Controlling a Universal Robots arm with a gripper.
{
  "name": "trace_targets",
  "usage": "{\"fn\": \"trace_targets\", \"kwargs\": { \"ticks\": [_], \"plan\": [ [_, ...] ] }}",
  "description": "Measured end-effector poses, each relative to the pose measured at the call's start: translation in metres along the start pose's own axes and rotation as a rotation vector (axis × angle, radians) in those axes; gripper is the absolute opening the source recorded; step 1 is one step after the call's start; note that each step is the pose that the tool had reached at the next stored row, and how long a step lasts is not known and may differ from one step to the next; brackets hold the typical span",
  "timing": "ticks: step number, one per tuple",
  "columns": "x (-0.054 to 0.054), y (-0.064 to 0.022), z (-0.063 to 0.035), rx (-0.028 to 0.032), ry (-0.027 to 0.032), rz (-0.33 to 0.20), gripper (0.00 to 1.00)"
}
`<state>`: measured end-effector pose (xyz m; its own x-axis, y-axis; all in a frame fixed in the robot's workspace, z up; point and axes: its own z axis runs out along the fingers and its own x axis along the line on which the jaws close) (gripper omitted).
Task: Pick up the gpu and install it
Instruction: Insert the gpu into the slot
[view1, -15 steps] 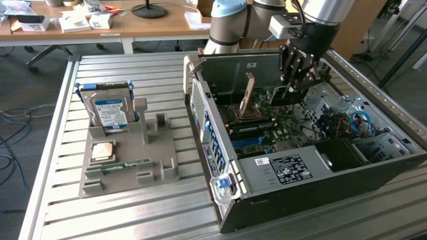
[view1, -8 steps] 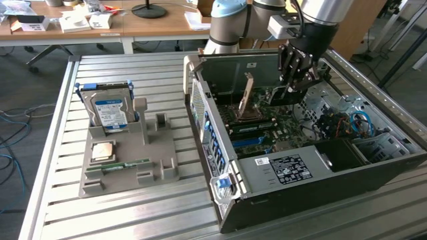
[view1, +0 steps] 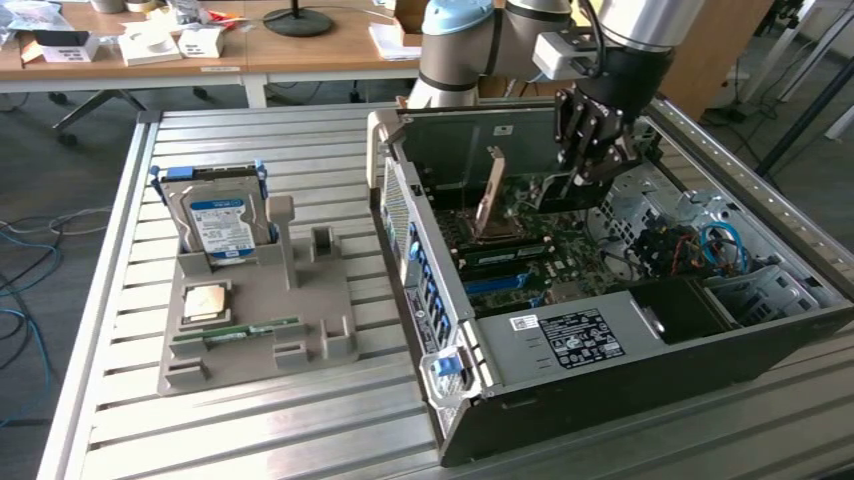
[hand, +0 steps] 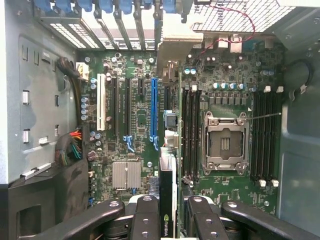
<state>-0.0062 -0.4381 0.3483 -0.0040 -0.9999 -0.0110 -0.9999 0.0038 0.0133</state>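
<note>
The gripper (hand: 171, 204) grips the gpu (hand: 167, 172), held on edge just over the motherboard (hand: 135, 125). Its long axis runs from the fingers to its pale bracket (hand: 172, 45) at the rear slots, and a small logo (hand: 165, 225) marks its edge. The open case (view1: 747, 340) lies along the slatted metal table (view1: 267, 420) edge at the exterior view's right, with wooden desks (view1: 307, 50) beyond.

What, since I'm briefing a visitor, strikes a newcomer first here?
The open dark metal computer case, green motherboard exposed, sits at the exterior view's right. Inside it, the gripper holds the thin dark-green gpu card upright over the board. A blue-labelled metal hard drive stands at that view's left.
</note>
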Motion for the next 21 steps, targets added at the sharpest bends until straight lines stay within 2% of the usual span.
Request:
{"fn": "trace_targets", "kwargs": {
  "ticks": [3, 21],
  "plan": [
    [0.000, 0.0007, 0.0017, 0.0023, 0.0001, 0.000, 0.27],
    [0.000, 0.0025, 0.0123, 0.0027, 0.0002, 0.000, 0.27]
  ]
}}
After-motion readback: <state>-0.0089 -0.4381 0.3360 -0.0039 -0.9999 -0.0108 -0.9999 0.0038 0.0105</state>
